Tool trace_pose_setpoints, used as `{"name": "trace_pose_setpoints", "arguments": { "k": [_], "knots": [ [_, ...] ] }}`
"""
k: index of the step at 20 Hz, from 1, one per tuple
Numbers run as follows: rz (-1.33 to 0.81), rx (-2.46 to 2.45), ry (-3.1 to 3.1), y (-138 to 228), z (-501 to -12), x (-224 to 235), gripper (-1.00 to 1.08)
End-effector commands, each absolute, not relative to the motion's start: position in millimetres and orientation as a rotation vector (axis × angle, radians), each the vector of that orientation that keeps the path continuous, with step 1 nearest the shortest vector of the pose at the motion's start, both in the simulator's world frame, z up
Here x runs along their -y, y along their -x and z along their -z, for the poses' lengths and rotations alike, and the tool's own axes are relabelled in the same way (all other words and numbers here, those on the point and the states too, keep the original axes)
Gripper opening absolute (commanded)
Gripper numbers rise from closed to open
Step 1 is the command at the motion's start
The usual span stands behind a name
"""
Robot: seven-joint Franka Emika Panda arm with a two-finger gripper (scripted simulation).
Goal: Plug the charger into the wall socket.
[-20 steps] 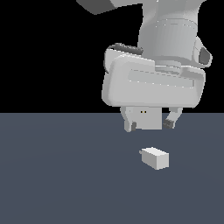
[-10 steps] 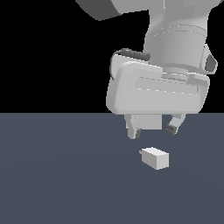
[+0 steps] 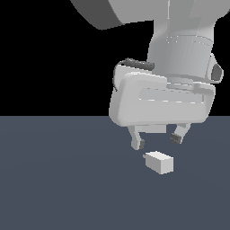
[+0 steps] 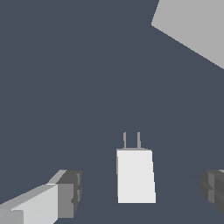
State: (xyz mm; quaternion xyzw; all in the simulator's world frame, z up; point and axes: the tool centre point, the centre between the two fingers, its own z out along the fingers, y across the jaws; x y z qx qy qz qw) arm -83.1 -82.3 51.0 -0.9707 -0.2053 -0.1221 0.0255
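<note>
The charger (image 3: pixel 159 162) is a small light-grey block lying on the dark floor. In the wrist view the charger (image 4: pixel 135 176) shows two thin prongs on one end, pointing away from the camera. My gripper (image 3: pixel 157 142) is open and empty, just above the charger, its two dark fingertips (image 3: pixel 139 145) a little above and behind it. In the wrist view the gripper (image 4: pixel 142 192) has the block between its spread fingers (image 4: pixel 70 193), not touching. The wall socket (image 4: pixel 192 28) shows in the wrist view only as a light-grey plate corner beyond the prongs; it is partly hidden behind my hand in the exterior view.
The dark grey floor (image 3: pixel 58 179) stretches all around. The arm's large white hand body (image 3: pixel 161 101) fills the upper right of the exterior view.
My hand has moved down and toward the exterior view's right, closer over the charger. It now covers more of the plate that showed behind it one second ago. The charger has not moved.
</note>
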Motion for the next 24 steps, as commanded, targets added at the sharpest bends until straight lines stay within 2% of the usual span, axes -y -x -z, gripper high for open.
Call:
{"name": "trace_pose_setpoints", "arguments": {
  "k": [1,12,13,24],
  "knots": [
    [0.376,0.635,3.001,83.8,-41.3,82.2,1.0],
    [0.377,0.638,3.0,83.6,-11.8,82.0,1.0],
    [0.377,0.638,3.0,83.6,-11.8,82.0,-1.0],
    [0.377,0.637,3.0,83.5,-12.1,82.0,-1.0]
  ]
}}
